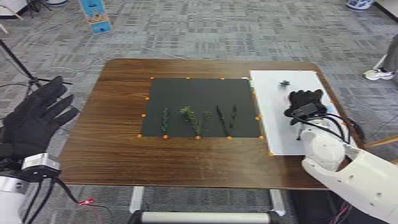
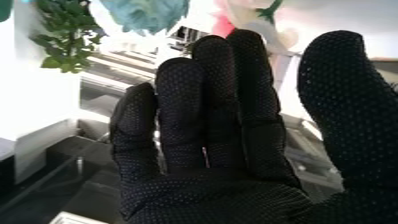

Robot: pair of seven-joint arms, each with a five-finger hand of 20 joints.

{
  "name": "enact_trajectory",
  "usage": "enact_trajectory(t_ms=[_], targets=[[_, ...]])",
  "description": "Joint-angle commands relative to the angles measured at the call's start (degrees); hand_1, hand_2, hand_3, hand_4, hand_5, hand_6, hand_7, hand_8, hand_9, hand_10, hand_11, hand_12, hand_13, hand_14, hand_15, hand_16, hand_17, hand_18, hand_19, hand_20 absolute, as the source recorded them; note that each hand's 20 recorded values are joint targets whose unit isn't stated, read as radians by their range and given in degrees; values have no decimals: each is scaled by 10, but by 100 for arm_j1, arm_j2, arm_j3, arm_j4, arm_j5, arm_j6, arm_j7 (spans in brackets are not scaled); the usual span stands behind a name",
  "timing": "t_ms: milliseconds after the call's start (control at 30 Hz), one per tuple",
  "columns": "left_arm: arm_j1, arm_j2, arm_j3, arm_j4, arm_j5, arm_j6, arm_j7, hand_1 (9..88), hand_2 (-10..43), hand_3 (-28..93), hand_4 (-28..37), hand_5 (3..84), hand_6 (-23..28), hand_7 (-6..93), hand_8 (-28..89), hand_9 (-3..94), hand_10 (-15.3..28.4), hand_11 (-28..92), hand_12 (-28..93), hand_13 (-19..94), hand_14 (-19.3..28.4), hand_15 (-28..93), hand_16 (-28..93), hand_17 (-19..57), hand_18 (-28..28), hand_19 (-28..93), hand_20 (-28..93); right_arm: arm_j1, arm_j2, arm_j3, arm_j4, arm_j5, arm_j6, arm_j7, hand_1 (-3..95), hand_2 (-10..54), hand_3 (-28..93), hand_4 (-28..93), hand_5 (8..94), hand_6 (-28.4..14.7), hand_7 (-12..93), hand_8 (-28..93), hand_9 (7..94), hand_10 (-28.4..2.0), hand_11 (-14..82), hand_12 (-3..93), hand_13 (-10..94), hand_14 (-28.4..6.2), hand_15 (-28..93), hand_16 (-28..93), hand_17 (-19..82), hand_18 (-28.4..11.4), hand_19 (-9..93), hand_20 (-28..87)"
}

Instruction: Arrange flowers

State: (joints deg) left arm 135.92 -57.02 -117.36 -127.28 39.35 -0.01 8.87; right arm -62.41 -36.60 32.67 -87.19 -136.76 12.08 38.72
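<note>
My right hand (image 1: 306, 101) is over the white sheet (image 1: 271, 117) on the table's right side, below a small dark item (image 1: 284, 83). Several thin stems lie lengthwise on the black mat (image 1: 195, 92): green sprigs (image 1: 189, 116) at left and centre, darker stems (image 1: 222, 119) at right. Beyond the table's left edge, my left hand (image 1: 37, 117) stands open, fingers raised. The right wrist view has my right hand (image 2: 213, 145) open, fingers straight and nothing held; past the fingertips are green leaves (image 2: 67, 35), a pale teal bloom (image 2: 147, 12) and a pink patch (image 2: 222, 25).
Orange markers line the mat's borders. A thin black stand (image 1: 25, 65) rises beyond the table's left side. A blue sign (image 1: 95, 15) stands on the floor behind the table.
</note>
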Motion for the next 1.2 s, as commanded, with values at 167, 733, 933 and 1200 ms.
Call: enact_trajectory(t_ms=[167, 733, 933, 1200], targets=[[51, -28, -38, -65, -19, 52, 47, 232, -93, 659, -283, 234, 14, 156, -89, 179, 83, 105, 189, 134, 120, 113, 60, -118, 181, 357, 93, 500, 6, -721, 431, 105, -212, -365, 477, -95, 775, -281, 610, 12, 522, 107, 694, -85, 366, 543, 547, -101, 754, 400, 270, -192, 815, 544], [210, -119, -295, -177, -203, -9, 192, 228, -94, 660, -283, 234, 15, 156, -88, 179, 84, 106, 189, 133, 121, 114, 58, -118, 190, 359, 91, 879, 119, -456, -793, 459, 858, -1732, 496, -95, 823, -266, 669, 13, 520, 132, 742, -72, 376, 574, 601, -92, 749, 468, 309, -200, 855, 557], [62, -74, -221, -102, -239, -217, 89, 233, -95, 646, -283, 230, 13, 155, -87, 175, 83, 103, 190, 130, 122, 107, 57, -124, 203, 358, 88, 1754, -527, -914, -714, 912, 1207, -2751, 494, -95, 824, -264, 666, 13, 517, 138, 743, -73, 373, 578, 595, -89, 746, 473, 306, -195, 849, 558], [-37, 39, -190, -75, -165, -253, -23, 236, -95, 634, -283, 223, 12, 153, -83, 171, 80, 92, 199, 127, 121, 91, 62, -130, 217, 363, 82, 2125, -1411, -1213, -355, 1600, 1034, -3771, 493, -95, 823, -269, 672, 14, 512, 143, 741, -71, 372, 578, 591, -85, 742, 476, 304, -190, 843, 558]])
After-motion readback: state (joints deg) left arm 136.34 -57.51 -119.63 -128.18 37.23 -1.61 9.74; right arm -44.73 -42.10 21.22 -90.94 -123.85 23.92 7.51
